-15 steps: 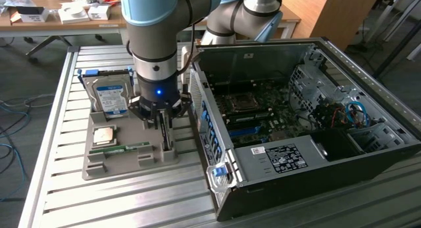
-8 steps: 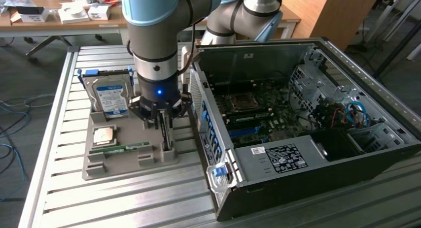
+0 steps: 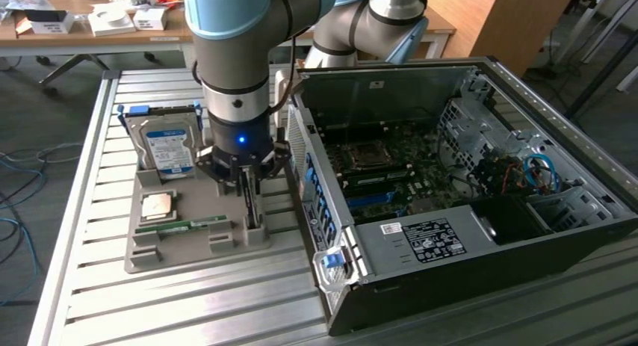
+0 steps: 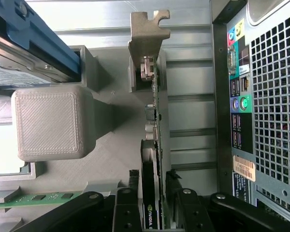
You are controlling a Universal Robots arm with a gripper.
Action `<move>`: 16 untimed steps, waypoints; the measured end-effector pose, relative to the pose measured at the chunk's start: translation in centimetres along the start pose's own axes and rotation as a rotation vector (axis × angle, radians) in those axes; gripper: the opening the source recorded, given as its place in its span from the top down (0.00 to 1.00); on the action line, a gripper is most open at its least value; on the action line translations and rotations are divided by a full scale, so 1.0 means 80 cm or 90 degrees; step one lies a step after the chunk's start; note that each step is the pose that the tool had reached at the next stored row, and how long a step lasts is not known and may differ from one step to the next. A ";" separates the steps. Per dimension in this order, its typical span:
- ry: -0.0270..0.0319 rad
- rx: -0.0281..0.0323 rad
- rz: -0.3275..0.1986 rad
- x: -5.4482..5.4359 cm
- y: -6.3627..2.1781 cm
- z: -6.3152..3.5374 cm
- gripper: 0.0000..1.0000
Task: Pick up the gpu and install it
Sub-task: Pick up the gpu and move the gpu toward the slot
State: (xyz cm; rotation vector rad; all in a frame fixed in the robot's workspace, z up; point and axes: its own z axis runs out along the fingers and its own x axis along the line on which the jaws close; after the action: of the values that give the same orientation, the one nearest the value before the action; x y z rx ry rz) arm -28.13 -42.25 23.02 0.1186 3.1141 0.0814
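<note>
The gpu (image 3: 251,210) stands on edge in a slot of the grey tray (image 3: 199,250), just beside the open computer case (image 3: 317,211). In the wrist view the gpu (image 4: 151,159) appears edge-on, a dark green board with a black fan housing and its pale metal bracket (image 4: 147,38) at the far end. My gripper (image 3: 248,185) has come down over the card. The gripper (image 4: 152,186) is partly closed, one black finger (image 4: 129,203) on each side of the card, very close to its faces. The card still rests in its slot.
On the same tray stand a hard drive (image 3: 167,148) in a blue frame, a CPU (image 3: 158,205) and a memory stick (image 3: 184,226). The case's perforated rear panel (image 4: 275,121) lies close beside the card. Its motherboard (image 3: 399,174) is exposed. A slatted metal table (image 3: 199,309) carries everything.
</note>
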 end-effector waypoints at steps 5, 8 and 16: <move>0.0000 0.0000 0.000 0.000 0.000 0.000 0.74; 0.0000 0.0000 0.000 0.000 0.000 0.000 0.74; 0.0000 0.0000 0.000 0.000 0.000 0.000 0.74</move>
State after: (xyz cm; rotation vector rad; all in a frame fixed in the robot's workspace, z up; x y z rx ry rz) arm -28.13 -42.25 23.02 0.1186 3.1141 0.0814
